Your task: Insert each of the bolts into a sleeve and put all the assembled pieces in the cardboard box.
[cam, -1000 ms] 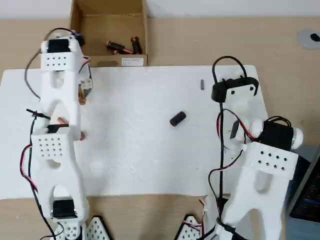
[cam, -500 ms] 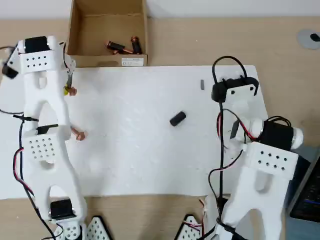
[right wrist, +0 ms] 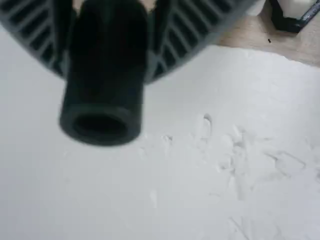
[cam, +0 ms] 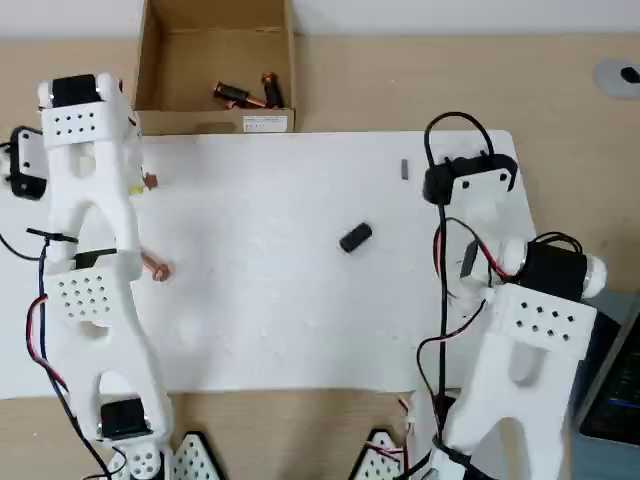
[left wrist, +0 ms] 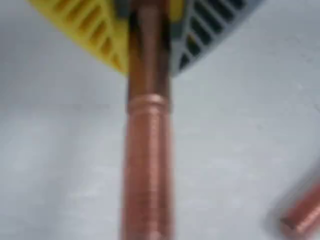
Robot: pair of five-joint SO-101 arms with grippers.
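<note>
The left gripper point(left wrist: 147, 60) clenches a copper bolt point(left wrist: 146, 165), its upper end hidden between the fingers and its tip cut off. The right gripper point(right wrist: 107, 55) grasps a black sleeve point(right wrist: 101, 110), bore open. On the foam sheet point(cam: 300, 320) lie a second bolt point(cam: 157, 268) and, well apart, a loose sleeve point(cam: 355, 238). Farther off, assembled pieces point(cam: 247, 95) lie in the cardboard box point(cam: 200, 55), their count unclear.

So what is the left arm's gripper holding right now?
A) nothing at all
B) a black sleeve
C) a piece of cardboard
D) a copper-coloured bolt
D: in the left wrist view the left gripper is closed around a copper-coloured bolt, which sticks out past its yellow and grey fingers over the white table.
</note>
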